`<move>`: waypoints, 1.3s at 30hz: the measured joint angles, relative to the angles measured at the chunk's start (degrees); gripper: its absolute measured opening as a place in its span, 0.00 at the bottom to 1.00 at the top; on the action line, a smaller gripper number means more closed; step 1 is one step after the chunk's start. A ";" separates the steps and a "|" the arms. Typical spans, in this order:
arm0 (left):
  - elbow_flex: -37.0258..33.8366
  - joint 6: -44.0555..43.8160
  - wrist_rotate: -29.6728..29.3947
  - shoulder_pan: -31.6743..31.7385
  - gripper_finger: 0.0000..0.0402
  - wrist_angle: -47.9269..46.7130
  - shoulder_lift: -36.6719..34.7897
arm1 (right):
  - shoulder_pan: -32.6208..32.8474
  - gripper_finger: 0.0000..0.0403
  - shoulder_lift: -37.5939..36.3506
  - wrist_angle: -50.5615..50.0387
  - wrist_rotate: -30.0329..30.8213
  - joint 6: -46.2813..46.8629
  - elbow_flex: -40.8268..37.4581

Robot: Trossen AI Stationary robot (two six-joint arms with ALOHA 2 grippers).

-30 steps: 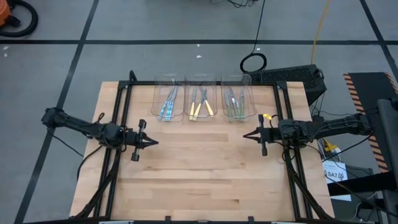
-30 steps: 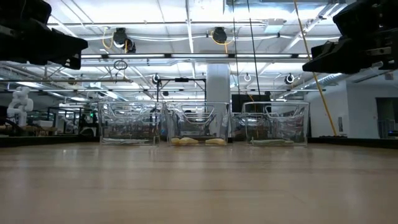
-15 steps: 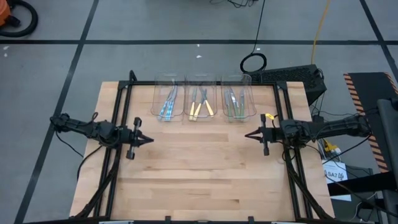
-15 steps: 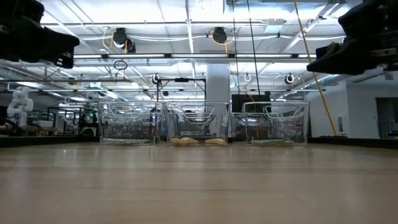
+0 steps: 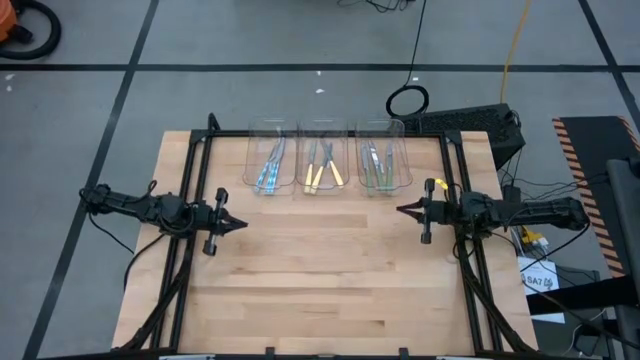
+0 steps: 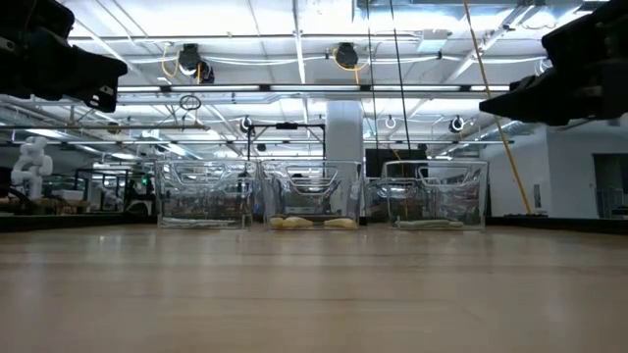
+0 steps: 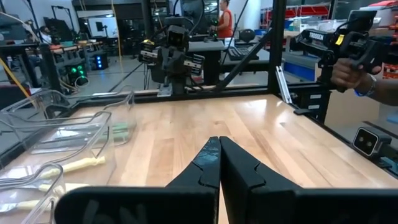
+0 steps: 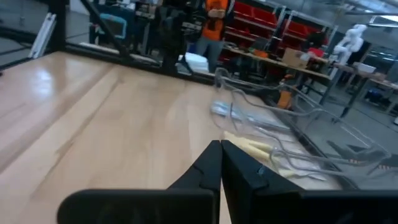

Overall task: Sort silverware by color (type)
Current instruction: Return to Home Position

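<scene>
The silverware lies in three clear bins along the table's far edge. The blue-handled pieces point(image 5: 269, 170) are in the left bin point(image 5: 270, 135), the pale yellow ones point(image 5: 322, 176) in the middle bin point(image 5: 322, 135), and the green ones point(image 5: 377, 172) in the right bin point(image 5: 378, 135). My left gripper point(image 5: 244, 225) hovers at the table's left side, shut and level, pointing toward the centre. Opposite it, my right gripper point(image 5: 401, 210) hovers at the right side, also shut and level. In the wrist views the fingers of the left gripper point(image 7: 219, 163) and of the right gripper point(image 8: 221, 165) hold nothing.
Black frame rails point(image 5: 190, 250) run along the table's left and right sides under the arms. Bare wood point(image 5: 320, 270) lies between the grippers and toward the near edge. A person point(image 8: 214, 18) stands in the room beyond the table.
My right gripper has moved a little toward the table's far edge and sunk slightly, staying shut and level. The silverware and the bins have kept still.
</scene>
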 joint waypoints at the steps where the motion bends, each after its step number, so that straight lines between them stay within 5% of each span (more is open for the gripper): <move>1: 0.00 -0.04 0.00 0.00 0.01 0.00 0.00 | -0.27 0.01 -0.29 -0.10 -0.45 -0.22 0.00; 39: -0.04 -3.14 1.52 5.99 0.01 -0.28 0.13 | -1.78 0.01 -1.45 -0.56 -1.88 2.80 -0.28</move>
